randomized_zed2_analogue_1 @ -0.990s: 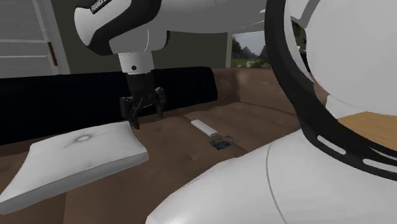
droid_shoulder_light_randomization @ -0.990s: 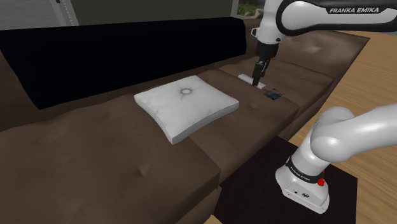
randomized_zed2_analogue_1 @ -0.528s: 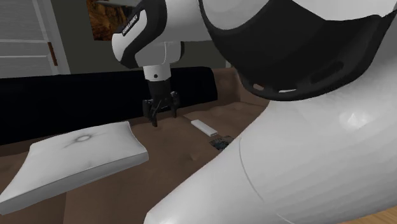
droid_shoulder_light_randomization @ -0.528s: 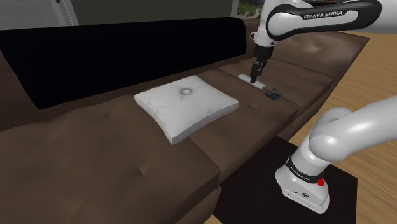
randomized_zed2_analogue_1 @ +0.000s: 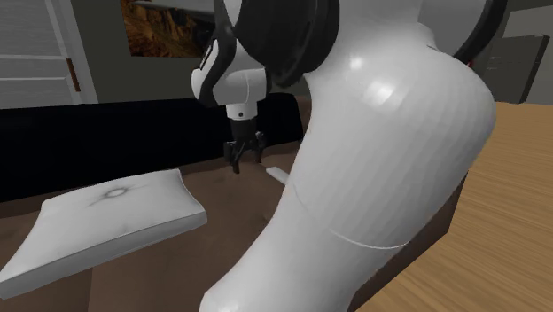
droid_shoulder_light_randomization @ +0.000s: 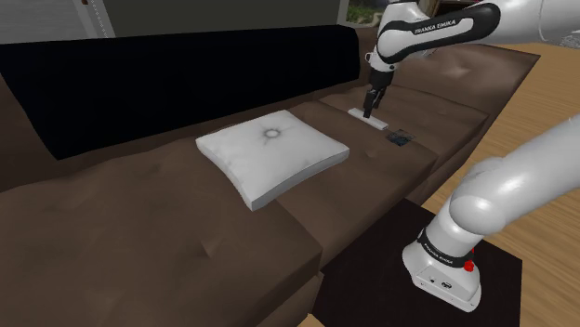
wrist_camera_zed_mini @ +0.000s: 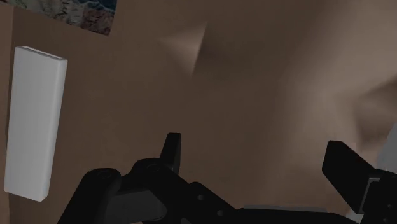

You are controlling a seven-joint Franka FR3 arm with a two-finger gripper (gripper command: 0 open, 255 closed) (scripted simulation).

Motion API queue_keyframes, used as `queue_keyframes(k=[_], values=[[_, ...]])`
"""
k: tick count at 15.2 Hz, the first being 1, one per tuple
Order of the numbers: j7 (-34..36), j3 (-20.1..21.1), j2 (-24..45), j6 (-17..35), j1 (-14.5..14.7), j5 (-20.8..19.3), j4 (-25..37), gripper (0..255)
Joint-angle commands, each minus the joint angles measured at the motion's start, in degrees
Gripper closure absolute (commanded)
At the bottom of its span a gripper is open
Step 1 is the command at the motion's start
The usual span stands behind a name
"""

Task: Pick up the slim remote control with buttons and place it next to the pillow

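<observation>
Hand (wrist_camera_zed_mini: 257,162) open: the two black fingers (wrist_camera_zed_mini: 170,150) stand well apart, with bare brown sofa (droid_shoulder_light_randomization: 139,223) cushion between them and nothing clasped. Remote control (wrist_camera_zed_mini: 35,121) is drawn as a plain white slim bar. It lies flat on the seat cushion, outside the finger gap and off to the side of the nearer finger, not touching it. In the shoulder view the hand (droid_shoulder_light_randomization: 372,110) hangs fingers-down just over the remote control (droid_shoulder_light_randomization: 359,113), close above the seat — contact cannot be told from here. A small dark object (droid_shoulder_light_randomization: 401,138) lies just beside the remote's near end. Pillow (droid_shoulder_light_randomization: 272,156), white and square, lies flat on the neighbouring seat cushion toward the shoulder view's left, apart from the remote. In the second exterior view the hand (randomized_zed2_analogue_1: 241,163) sits between the pillow (randomized_zed2_analogue_1: 106,226) and the remote control (randomized_zed2_analogue_1: 277,174), which is partly hidden by the white arm (randomized_zed2_analogue_1: 381,159).
</observation>
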Motion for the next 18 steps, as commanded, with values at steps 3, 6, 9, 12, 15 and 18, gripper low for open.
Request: queue_keyframes(k=[3, 6, 9, 12, 15, 18], values=[[-4.6, -4.0, 7.0, 4.2, -0.8, 1.5, 3.5, 0], [-8.5, -6.6, 13.1, 6.5, -1.3, 3.9, 7.3, 0], [-12.7, -8.8, 19.5, 8.3, -2.2, 7.4, 11.8, 0], [-17.1, -10.2, 26.3, 9.3, -3.8, 11.6, 16.9, 0], [-21.3, -10.8, 33.1, 9.6, -6.2, 16.0, 22.7, 0], [-24.9, -10.5, 40.0, 9.0, -9.4, 20.2, 29.3, 0]])
